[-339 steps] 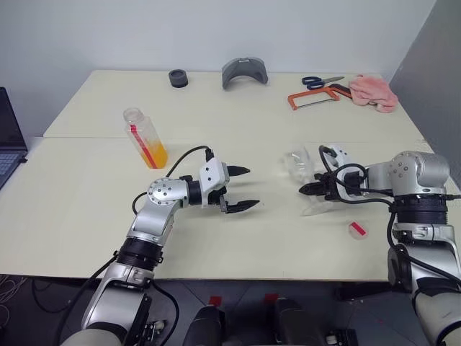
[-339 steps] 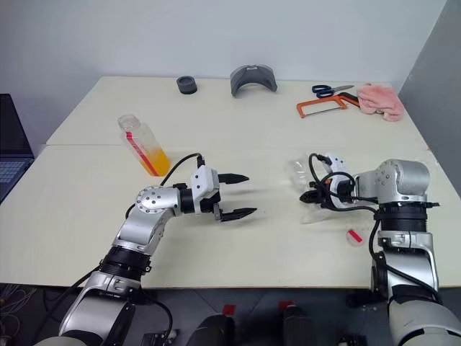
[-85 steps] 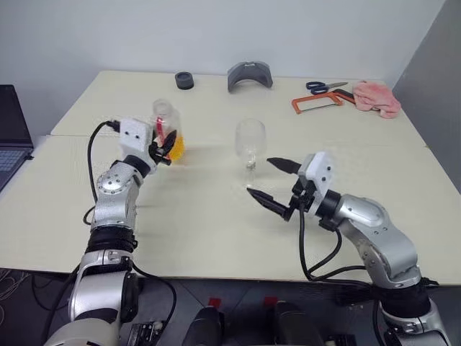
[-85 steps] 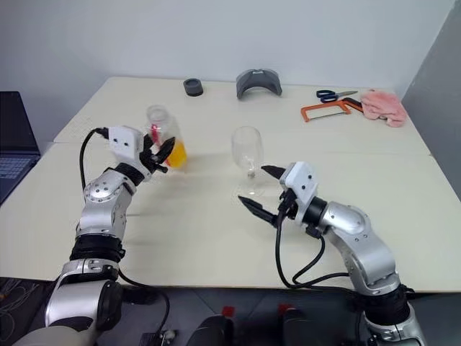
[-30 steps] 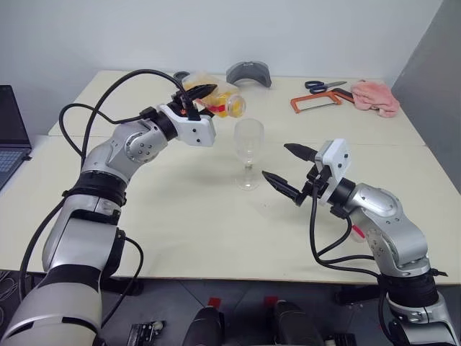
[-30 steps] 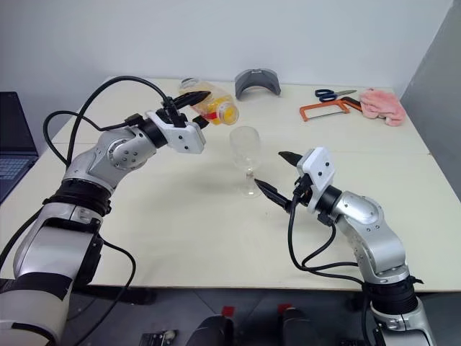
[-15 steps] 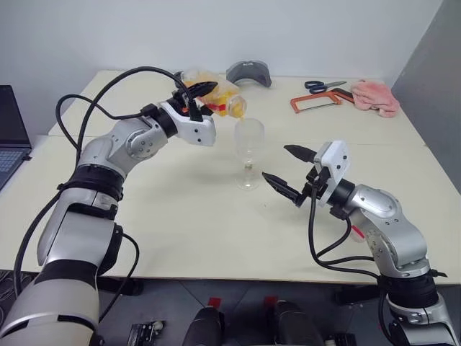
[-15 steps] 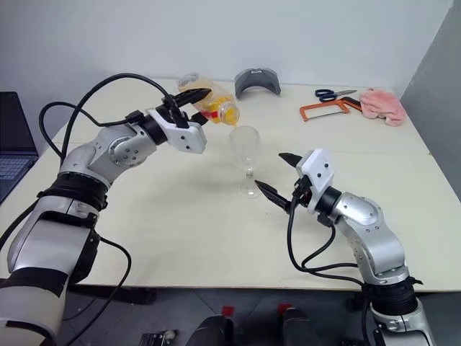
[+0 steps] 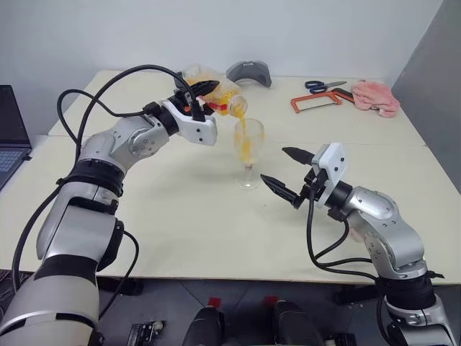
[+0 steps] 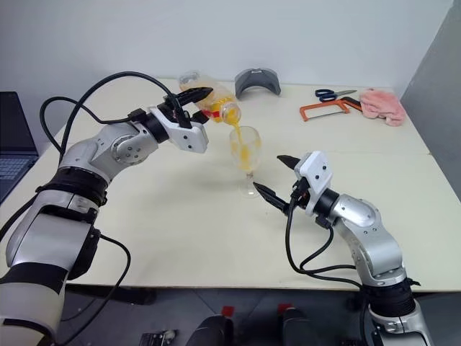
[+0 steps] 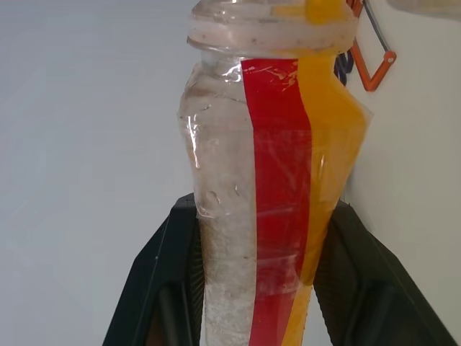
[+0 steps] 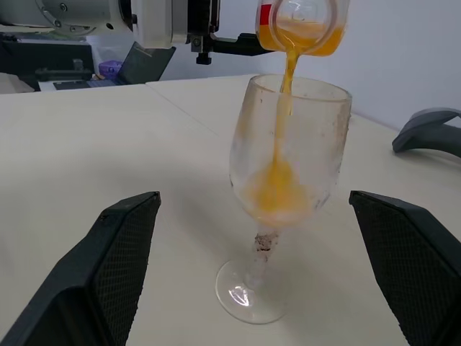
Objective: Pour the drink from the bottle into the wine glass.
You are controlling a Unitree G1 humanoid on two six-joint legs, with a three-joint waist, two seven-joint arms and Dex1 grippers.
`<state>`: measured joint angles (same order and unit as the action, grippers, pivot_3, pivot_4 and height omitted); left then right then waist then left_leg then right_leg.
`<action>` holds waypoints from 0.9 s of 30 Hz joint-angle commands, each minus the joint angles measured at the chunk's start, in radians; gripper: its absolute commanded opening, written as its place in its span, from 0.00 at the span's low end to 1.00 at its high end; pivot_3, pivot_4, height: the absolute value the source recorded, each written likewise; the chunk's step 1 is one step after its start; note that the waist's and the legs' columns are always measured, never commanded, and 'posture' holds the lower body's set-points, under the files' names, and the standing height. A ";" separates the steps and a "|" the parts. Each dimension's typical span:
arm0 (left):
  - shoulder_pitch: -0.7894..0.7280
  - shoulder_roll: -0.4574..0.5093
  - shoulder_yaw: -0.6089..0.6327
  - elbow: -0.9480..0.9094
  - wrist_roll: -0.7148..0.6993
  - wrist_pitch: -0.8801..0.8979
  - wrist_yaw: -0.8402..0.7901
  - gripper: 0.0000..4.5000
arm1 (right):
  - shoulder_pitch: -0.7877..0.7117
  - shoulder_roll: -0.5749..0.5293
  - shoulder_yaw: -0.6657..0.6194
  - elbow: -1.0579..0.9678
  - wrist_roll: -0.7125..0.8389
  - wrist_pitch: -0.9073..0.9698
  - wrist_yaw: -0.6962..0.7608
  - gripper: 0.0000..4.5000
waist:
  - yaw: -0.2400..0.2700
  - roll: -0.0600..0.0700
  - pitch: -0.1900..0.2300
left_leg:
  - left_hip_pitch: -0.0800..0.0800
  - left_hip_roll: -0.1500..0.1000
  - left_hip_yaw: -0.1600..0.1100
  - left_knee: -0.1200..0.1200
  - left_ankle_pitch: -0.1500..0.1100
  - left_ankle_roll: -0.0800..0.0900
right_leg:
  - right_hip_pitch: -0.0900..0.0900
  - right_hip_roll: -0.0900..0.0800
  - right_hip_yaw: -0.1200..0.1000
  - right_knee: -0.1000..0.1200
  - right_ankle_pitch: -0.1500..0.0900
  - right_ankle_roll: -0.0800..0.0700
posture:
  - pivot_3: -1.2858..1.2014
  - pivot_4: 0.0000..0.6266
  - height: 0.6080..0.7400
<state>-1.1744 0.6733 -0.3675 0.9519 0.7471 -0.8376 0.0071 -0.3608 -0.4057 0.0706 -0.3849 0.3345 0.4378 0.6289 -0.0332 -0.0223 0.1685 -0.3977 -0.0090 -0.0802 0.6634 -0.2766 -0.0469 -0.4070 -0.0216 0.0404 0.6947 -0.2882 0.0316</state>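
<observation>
My left gripper is shut on the clear bottle with the red label strip. It holds the bottle tipped, mouth down over the wine glass. A thin stream of the orange drink falls from the bottle's mouth into the bowl, and some drink has pooled at the bottom of the bowl. The glass stands upright on the table. My right gripper is open just to the right of the stem, its fingertips pointing toward it but short of it and touching nothing.
At the back of the table lie a grey curved object, blue-handled scissors, an orange saw frame and a pink cloth. A laptop sits off the left edge. A grey wall panel stands at the right.
The bottle has tipped further over the glass and the drink has begun to run out. The bowl was empty a second ago and now holds some orange liquid. My right gripper has risen and opened since the earliest pictures.
</observation>
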 commanded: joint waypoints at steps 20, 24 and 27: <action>-0.083 0.015 -0.020 0.023 0.012 -0.014 0.045 0.37 | 0.016 0.015 -0.062 -0.012 0.046 -0.073 0.005 1.00 | 0.000 0.000 0.000 | 0.000 0.000 0.000 0.000 0.000 0.000 | 0.000 0.000 0.000 0.001 0.000 0.000 | 0.52 0.24 1.00; -0.089 0.017 -0.024 0.029 0.018 -0.017 0.051 0.37 | 0.023 0.011 -0.054 -0.015 0.042 -0.073 0.006 1.00 | 0.000 0.000 0.000 | 0.000 0.000 0.000 0.000 0.000 0.000 | 0.000 0.000 0.000 0.001 0.000 0.000 | 0.52 0.24 1.00; -0.094 0.018 -0.029 0.033 0.021 -0.018 0.056 0.37 | 0.025 0.011 -0.050 -0.017 0.041 -0.072 0.005 1.00 | 0.000 0.000 0.000 | 0.000 0.000 0.000 0.000 0.000 0.000 | 0.000 0.000 0.000 0.001 0.000 0.000 | 0.52 0.24 1.00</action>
<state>-1.2188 0.6734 -0.4057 0.9934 0.7705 -0.8520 0.0361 -0.3334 -0.3894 0.0239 -0.3842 0.3739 0.3877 0.6307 -0.0332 -0.0223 0.1685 -0.3976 -0.0092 -0.0800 0.6638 -0.2766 -0.0470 -0.4073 -0.0216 0.0405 0.6957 -0.2882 0.0316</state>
